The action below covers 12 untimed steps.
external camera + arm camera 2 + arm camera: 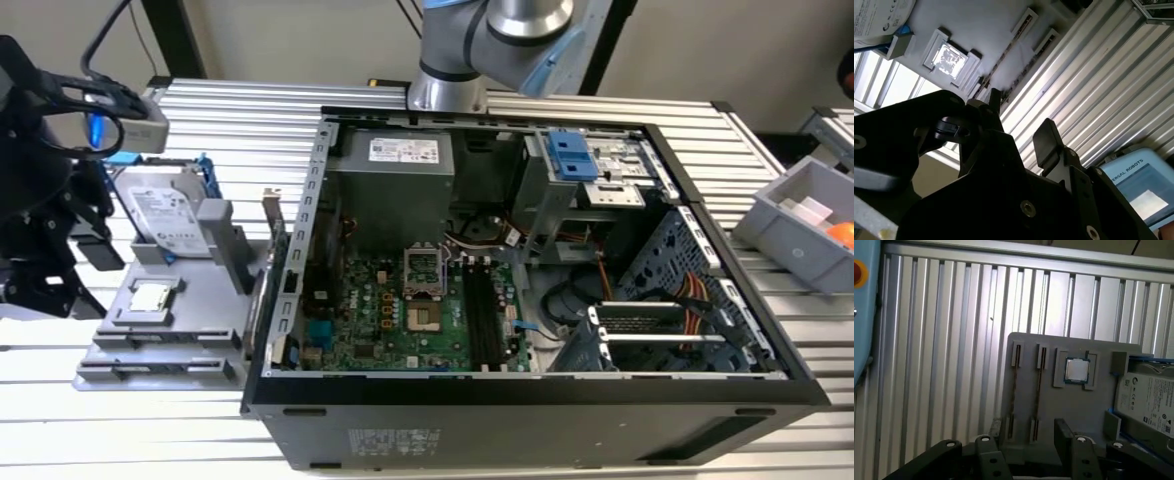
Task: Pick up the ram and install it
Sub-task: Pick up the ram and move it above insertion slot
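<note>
My gripper (1024,435) hangs open over the near end of a grey parts holder (1079,410), its two black fingers (1064,427) apart with nothing between them. The second wrist view shows the same open gripper (1021,112) from below. Two thin dark strips (1013,390) run edge-on along the holder's two long slots, right in front of the fingers. I cannot tell whether either is the ram. In the exterior view the black wrist assembly (34,150) sits at that view's far left beside the holder (160,375). The motherboard's long memory slots (483,310) lie inside the open computer case (534,400).
On the holder sit a square silver processor chip (1076,370) and a hard drive in a blue frame (1149,400). A light blue box with a red button (864,315) stands on the ribbed aluminium table. A grey bin (801,220) is at the exterior view's right.
</note>
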Available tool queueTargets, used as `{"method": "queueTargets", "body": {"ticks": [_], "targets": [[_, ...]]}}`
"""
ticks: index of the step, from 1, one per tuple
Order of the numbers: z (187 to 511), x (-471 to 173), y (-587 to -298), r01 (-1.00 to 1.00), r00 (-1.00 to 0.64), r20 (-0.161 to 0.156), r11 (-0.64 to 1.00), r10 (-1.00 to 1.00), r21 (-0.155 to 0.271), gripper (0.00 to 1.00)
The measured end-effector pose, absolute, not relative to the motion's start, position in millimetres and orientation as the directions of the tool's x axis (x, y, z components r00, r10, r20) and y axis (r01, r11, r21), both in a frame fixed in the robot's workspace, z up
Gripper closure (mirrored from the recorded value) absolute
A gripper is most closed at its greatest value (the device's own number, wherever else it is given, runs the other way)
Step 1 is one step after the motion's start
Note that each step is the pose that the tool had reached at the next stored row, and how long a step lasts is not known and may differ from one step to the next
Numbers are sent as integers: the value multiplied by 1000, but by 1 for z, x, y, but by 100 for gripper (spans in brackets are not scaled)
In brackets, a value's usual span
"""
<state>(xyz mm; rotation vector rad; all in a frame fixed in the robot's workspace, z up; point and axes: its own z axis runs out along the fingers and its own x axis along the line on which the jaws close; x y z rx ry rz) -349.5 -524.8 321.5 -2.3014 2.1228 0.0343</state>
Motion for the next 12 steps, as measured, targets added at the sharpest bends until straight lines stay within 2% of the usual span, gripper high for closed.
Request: {"method": "queueTargets", "body": {"ticks": [4,12], "targets": [[321,-349,-525,-997,80,-38,-81,-996,6,0],[320,-349,-525,-997,74,-38,-74,-997,6,0]]}}
